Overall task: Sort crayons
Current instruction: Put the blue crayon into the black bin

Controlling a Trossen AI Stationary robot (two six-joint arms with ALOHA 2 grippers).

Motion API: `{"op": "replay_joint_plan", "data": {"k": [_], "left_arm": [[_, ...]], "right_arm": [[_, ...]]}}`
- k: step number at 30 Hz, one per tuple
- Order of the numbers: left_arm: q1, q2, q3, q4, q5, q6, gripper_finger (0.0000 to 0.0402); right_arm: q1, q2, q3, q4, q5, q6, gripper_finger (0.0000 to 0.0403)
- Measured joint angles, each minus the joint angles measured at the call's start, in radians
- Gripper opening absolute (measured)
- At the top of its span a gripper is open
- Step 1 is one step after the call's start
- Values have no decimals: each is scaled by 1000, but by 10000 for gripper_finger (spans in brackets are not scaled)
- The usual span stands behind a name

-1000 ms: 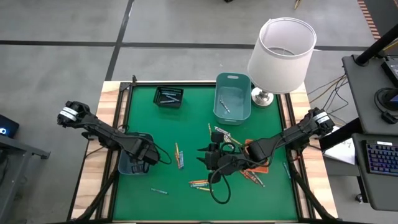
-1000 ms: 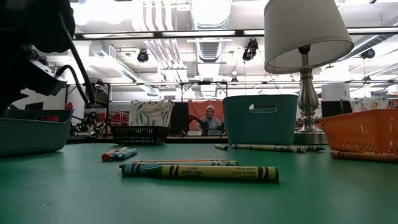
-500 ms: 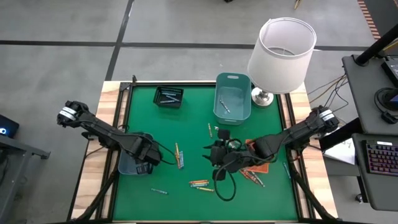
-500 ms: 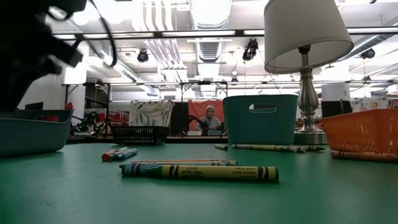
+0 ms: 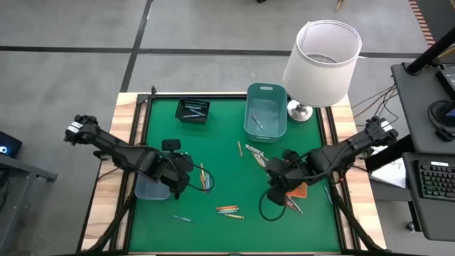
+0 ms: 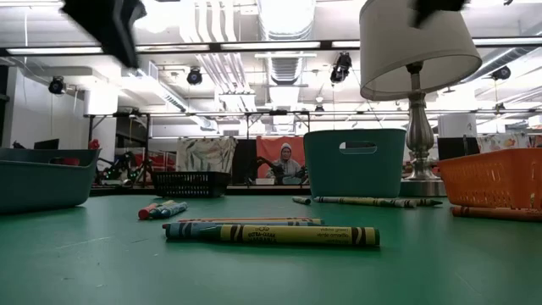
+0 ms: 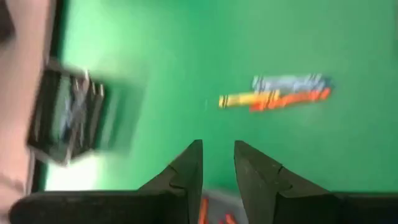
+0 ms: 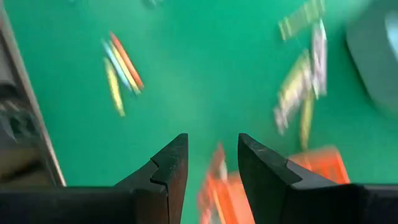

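Green surface (image 5: 220,153) — crayons (image 5: 227,210) left scattered; left pincer (image 5: 179,186), now off its tray, and right pincer (image 5: 274,186) are both held parted, empty.

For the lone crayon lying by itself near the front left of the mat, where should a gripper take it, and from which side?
Grip the lone crayon at its middle, coming straight down from above with the fingers across its thin width. It lies flat on the green mat, apart from the other crayons, so nothing crowds either side. The left gripper is probably the nearer one; its fingers stand open and empty.
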Motion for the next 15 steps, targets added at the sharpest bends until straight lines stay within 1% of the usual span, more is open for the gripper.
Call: {"op": "replay_joint_plan", "data": {"k": [4,7,12,15], "left_arm": [[-8,-7,38,113,-16,145,68],[-7,-17,36,208,-16,259,63],[-5,-24,21,287,-16,387,60],[-2,-25,17,308,-17,429,59]], "right_arm": [[47,9,0,-225,-55,198,127],[100,10,-5,-343,-78,328,127],[181,1,-34,-438,-126,487,127],[208,-3,-96,-437,-226,556,127]]}}
